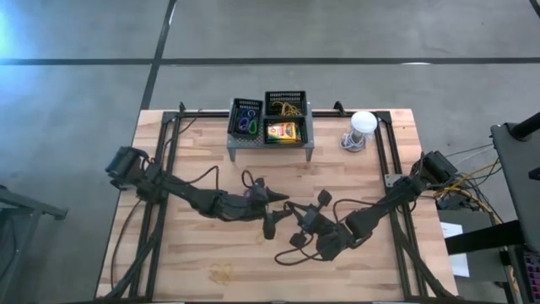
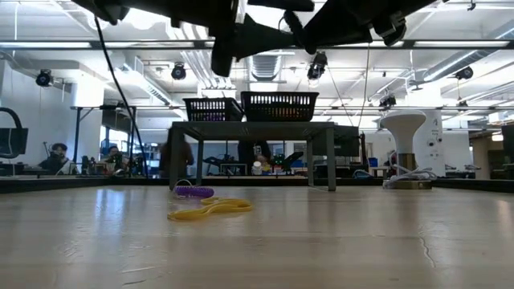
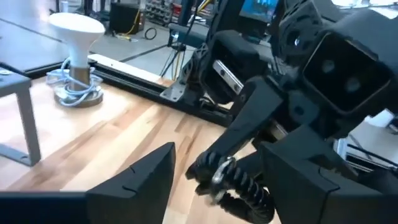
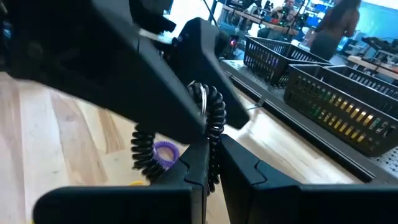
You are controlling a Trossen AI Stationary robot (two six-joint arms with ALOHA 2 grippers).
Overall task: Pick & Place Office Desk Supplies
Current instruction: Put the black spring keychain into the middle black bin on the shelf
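Note:
My right gripper (image 4: 212,158) is shut on a black coil band (image 4: 214,118), raised above the middle of the table. My left gripper (image 3: 217,155) is open. Its two fingers stand on either side of that band (image 3: 239,186) and of the right gripper's fingers. In the high view the two grippers meet at the table's centre, left (image 1: 274,211) and right (image 1: 297,221). A purple loop band (image 2: 193,191) and yellow rubber bands (image 2: 210,209) lie flat on the table below. Tan rubber bands (image 1: 224,272) lie near the near edge. One crayon box (image 1: 283,131) sits in the rack. My right gripper pinches the black coil band between its two fingers at one stretch of the coil (image 4: 211,140), beside a small metal ring (image 4: 200,93). The band is lifted clear of the table and the rest of the coil (image 4: 142,155) hangs down slack. Whether my left gripper touches the band, I cannot tell.
The grey mesh rack (image 1: 270,145) stands at the far middle, with black baskets holding coloured loop bands (image 1: 246,125) and tan rubber bands (image 1: 285,107). A white-domed round object (image 1: 361,127) stands at the far right. Bare wood lies along the near edge.

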